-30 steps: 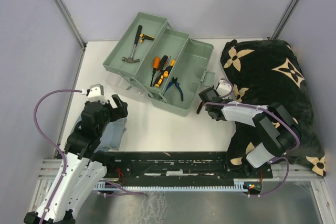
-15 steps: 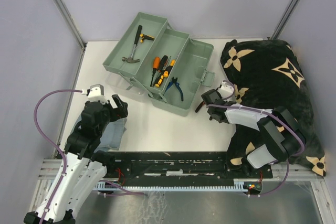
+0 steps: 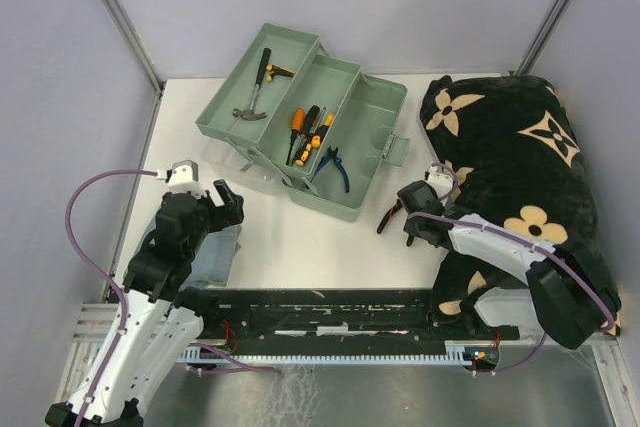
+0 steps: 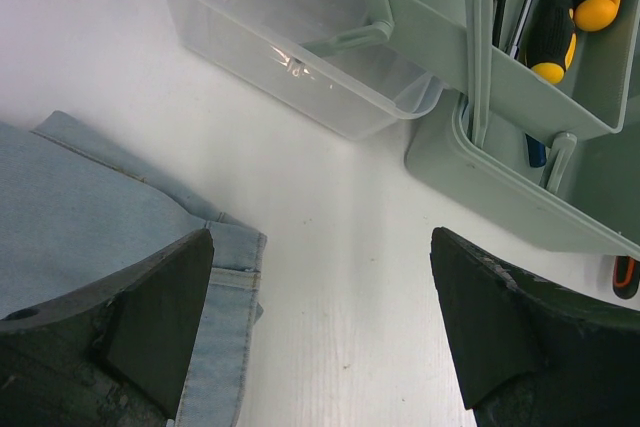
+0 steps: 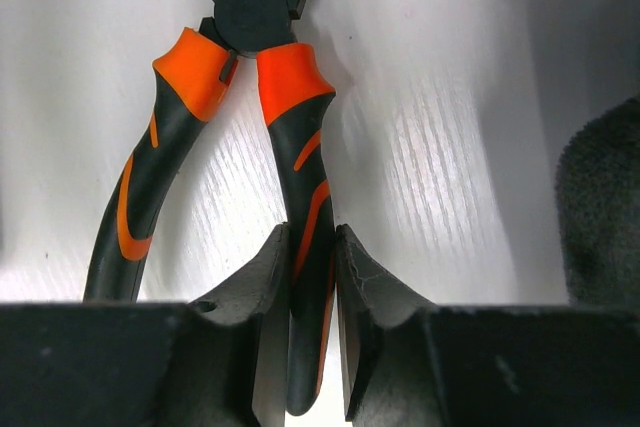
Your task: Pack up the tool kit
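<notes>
Top external view: since a second ago the right arm has drawn back from the toolbox (image 3: 370, 117). Its elbow has swung out low over the black blanket (image 3: 500, 147), and its forearm now lies long and flat towards the table's middle. The right gripper (image 3: 405, 217) sits a little nearer the arm bases than before, and the pliers (image 3: 386, 217) have come with it. They lie on the white table (image 3: 320, 247) just off the toolbox's near right corner. How far the jaws stand apart cannot be told from up here. The left arm has not moved: it is folded up, with the left gripper (image 3: 228, 202) over the grey-blue cloth (image 3: 215, 257). The toolbox stands open at the back of the table, with a hammer (image 3: 255, 97) in its left tray and screwdrivers (image 3: 305, 132) in the middle one.

Left wrist view: the left gripper (image 4: 320, 237) is spread wide and holds nothing. It hangs above the cloth's (image 4: 90, 217) edge and bare table (image 4: 330, 337). Ahead are the translucent plastic box and the toolbox's (image 4: 500, 187) near corner, with the screwdrivers (image 4: 555, 17) in their tray.

Right wrist view: the right gripper (image 5: 312, 247) is narrowed onto one handle of the pliers (image 5: 250, 17), its fingers (image 5: 255, 287) pressing that handle from both sides. The other handle splays free to the left. The pliers' head points away from the camera over the table (image 5: 430, 97), and the blanket (image 5: 600, 207) shows at the right edge.
</notes>
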You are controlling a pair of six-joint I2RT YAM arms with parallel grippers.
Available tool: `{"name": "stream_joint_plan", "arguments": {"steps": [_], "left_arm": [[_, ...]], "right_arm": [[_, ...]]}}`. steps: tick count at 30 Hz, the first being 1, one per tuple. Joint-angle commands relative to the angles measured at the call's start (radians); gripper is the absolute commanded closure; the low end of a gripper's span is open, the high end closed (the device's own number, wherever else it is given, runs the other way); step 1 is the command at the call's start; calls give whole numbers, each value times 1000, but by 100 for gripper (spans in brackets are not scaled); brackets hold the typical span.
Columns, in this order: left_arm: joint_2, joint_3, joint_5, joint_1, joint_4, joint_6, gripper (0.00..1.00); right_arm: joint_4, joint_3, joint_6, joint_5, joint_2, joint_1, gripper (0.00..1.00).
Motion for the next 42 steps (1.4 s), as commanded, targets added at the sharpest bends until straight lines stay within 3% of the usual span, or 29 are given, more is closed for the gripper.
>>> {"name": "stream_joint_plan", "arguments": {"steps": [1,10,18,35,42], "left_arm": [[6,-3,4,4,43,-32,5],[11,-3,6,4,43,-32,5],[12,-3,7,4,44,-33,5],[11,-4,9,4,42,-33,5],[14,-3,10,3,43,-32,5]], "right_arm": [[-30,5,-12,-5,-105,-5,98],[-66,-21,-5,-43,-240,-35,98],[-36,-28,1,-165,-285,-66,98],[-287,15,27,-37,-537,-68,98],[-294,13,5,-66,-659,-68,98]]}}
